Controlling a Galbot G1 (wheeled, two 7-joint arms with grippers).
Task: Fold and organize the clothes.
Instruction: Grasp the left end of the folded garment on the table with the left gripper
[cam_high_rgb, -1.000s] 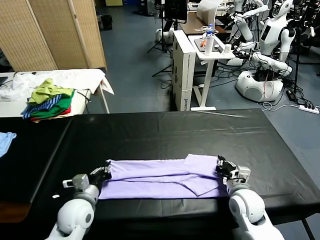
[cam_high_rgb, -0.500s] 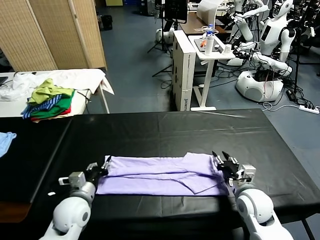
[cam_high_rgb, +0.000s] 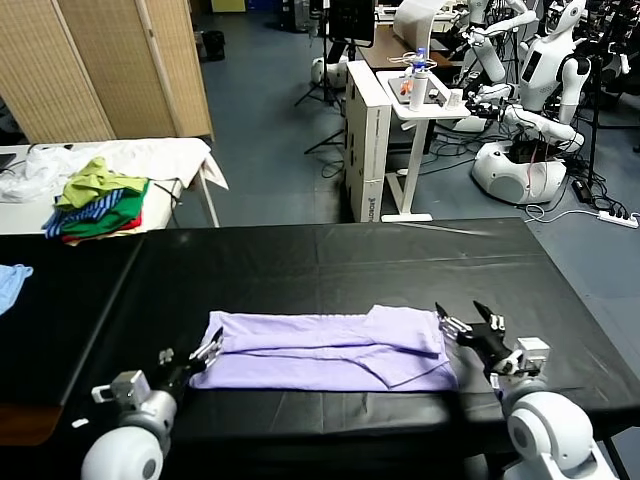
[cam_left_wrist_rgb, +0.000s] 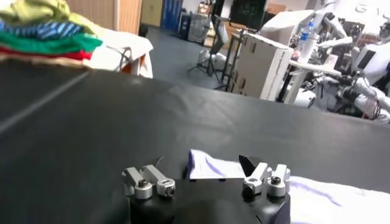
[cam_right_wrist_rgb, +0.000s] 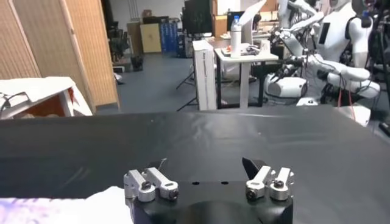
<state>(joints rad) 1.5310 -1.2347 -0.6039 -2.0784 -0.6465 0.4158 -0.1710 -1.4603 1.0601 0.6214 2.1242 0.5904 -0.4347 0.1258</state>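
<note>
Currently the folded purple T-shirt (cam_high_rgb: 325, 350) lies flat on the black bench (cam_high_rgb: 330, 260). Left pincer (cam_high_rgb: 195, 358) and right pincer (cam_high_rgb: 472, 324) stand released, empty, beside its ends.

Left gripper (cam_high_rgb: 192, 360) low and forward, jaws spread wide, nothing between them; right gripper (cam_high_rgb: 470, 325) likewise.

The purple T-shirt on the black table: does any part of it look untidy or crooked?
Yes. The T-shirt is folded into a band, but near its right end a flap lies slanted across it, so that side looks uneven.
</note>
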